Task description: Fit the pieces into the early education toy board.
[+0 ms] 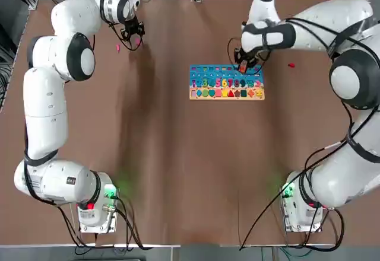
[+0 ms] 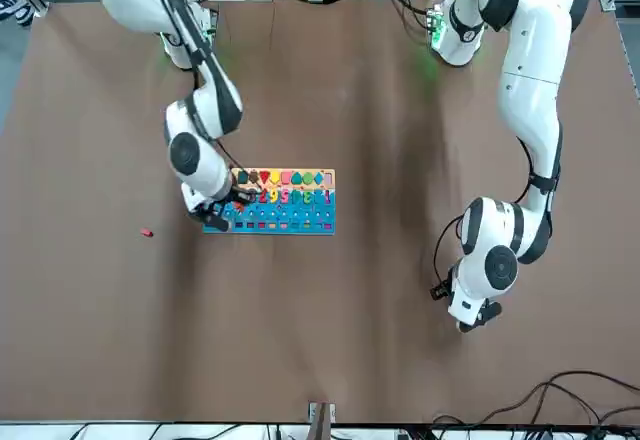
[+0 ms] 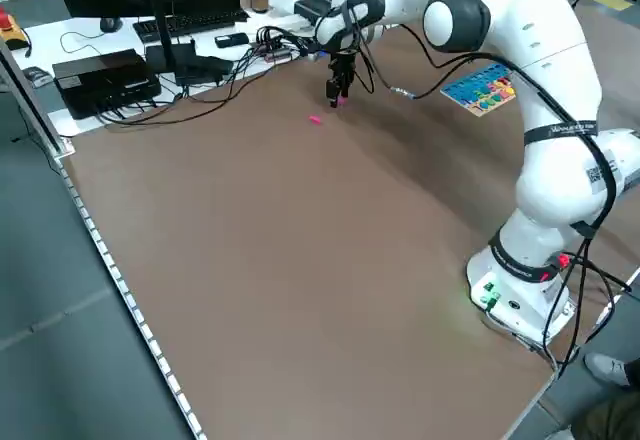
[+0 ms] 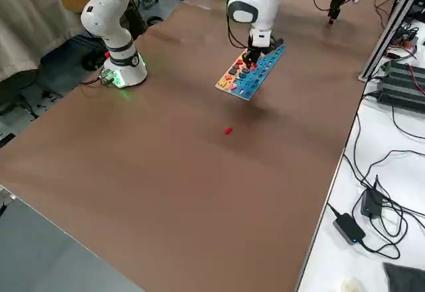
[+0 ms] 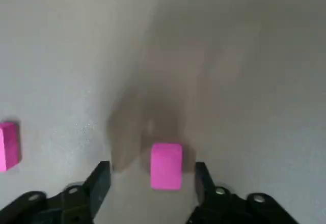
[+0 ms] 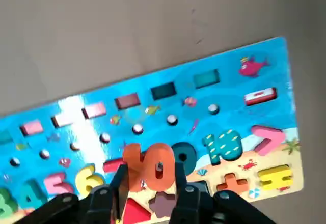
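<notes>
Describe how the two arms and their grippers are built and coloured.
Both arms have glossy white rounded shells with dark grey joint caps. Loose black cables run along them, and green lights glow at the bases. The left gripper and right gripper have slim black fingers.

Overhead: looks down past my bases; front: faces me; sides: raised, diagonal; wrists: close above table (image 1: 178,166); board (image 1: 226,82) shared by most.

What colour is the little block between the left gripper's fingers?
Pink, clearest in the left wrist view.
</notes>
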### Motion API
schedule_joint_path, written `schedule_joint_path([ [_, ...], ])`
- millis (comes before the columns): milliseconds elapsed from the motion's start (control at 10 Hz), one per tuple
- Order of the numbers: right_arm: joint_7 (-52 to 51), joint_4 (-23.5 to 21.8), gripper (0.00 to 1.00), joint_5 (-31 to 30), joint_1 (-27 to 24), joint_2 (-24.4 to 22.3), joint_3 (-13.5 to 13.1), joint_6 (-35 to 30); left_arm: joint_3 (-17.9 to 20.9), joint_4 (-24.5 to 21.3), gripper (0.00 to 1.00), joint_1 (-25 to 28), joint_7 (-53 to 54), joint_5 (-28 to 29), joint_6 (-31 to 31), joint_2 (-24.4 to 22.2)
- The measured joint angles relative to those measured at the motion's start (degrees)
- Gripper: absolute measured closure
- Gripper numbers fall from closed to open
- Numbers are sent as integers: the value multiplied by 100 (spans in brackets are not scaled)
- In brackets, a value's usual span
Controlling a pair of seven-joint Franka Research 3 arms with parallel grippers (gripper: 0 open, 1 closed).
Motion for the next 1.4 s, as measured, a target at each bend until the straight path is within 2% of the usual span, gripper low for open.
schedule_joint_path([
  [300,-1197,-273,60,-4,-37,-69,-82,160,0,27,41,0,-15,0,4,15],
  [400,-1394,-376,60,-4,-73,-132,-105,182,0,39,52,0,-16,0,4,16],
  [800,-1494,-1040,60,-7,-68,-304,-101,933,1,55,56,0,-16,0,4,17],
  [1000,-1552,-1095,60,-17,-108,-310,-129,976,1,55,58,0,-16,0,4,17],
  [1300,-1772,-1097,60,-86,-336,-332,-145,976,-1,73,74,-23,-16,0,4,17],
  [1400,-1852,-1102,60,-91,-415,-332,-145,976,-3,110,73,-44,-16,0,11,13],
])
